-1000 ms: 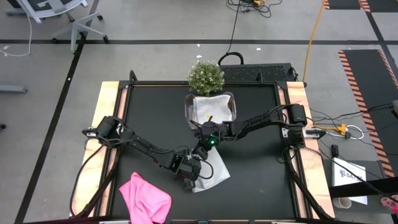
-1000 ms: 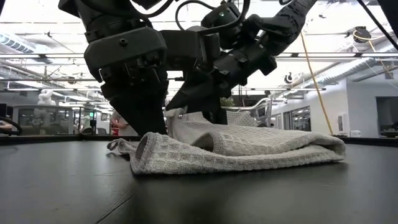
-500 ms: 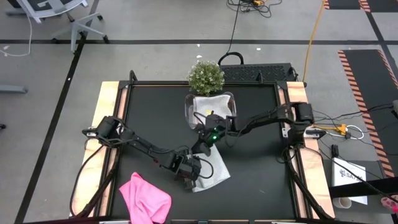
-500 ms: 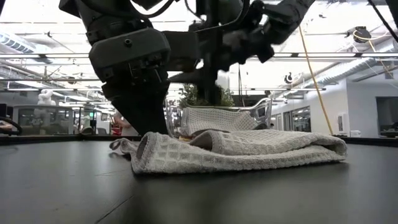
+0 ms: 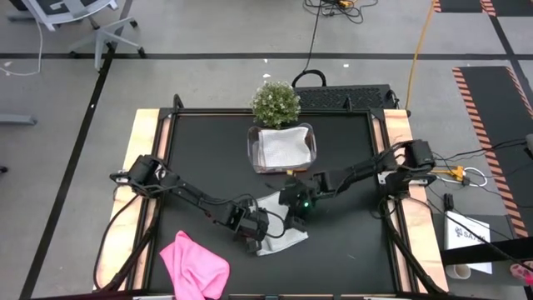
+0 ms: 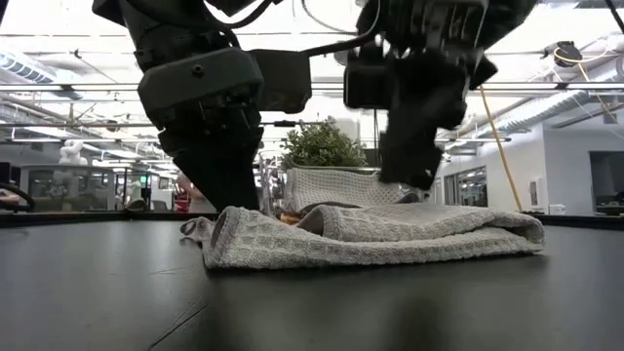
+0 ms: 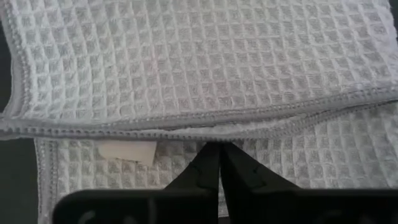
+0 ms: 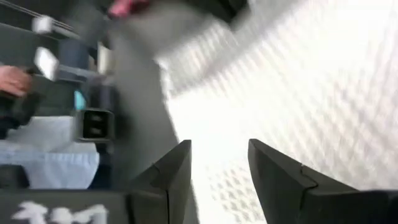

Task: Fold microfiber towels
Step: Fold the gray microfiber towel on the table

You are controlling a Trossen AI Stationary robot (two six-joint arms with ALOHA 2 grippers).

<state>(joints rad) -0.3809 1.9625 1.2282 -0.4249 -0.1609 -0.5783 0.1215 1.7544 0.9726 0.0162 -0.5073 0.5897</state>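
Lying at the near left of the black table [image 5: 200,158], the bright pink towel [image 5: 194,265] sits crumpled and untouched, well apart from both arms.

Right of it, the left arm reaches in from the left edge of the table. The left gripper [image 5: 258,236] is down on the near left part of the folded light grey towel [image 5: 279,223]. Its fingers [image 7: 214,171] are pressed together, tips against the waffle-weave cloth just beside a hemmed edge and a small white label [image 7: 127,151]. Whether any cloth is pinched between them cannot be told.

This grey towel lies near the middle of the table, toward the near side. In the low view it [image 6: 370,237] rests flat in stacked layers, with a rounded fold at its left end.

Farther right, the right arm comes in from the right edge of the table. The right gripper [image 5: 293,200] hangs over the far right part of the same towel, raised clear of the cloth. Its fingers [image 8: 177,174] stand apart, with nothing between them.

On the far side of the table, a clear plastic tub [image 5: 282,147] holds a second light grey towel [image 5: 281,146]. Just beyond the tub stands a small green plant [image 5: 276,102].
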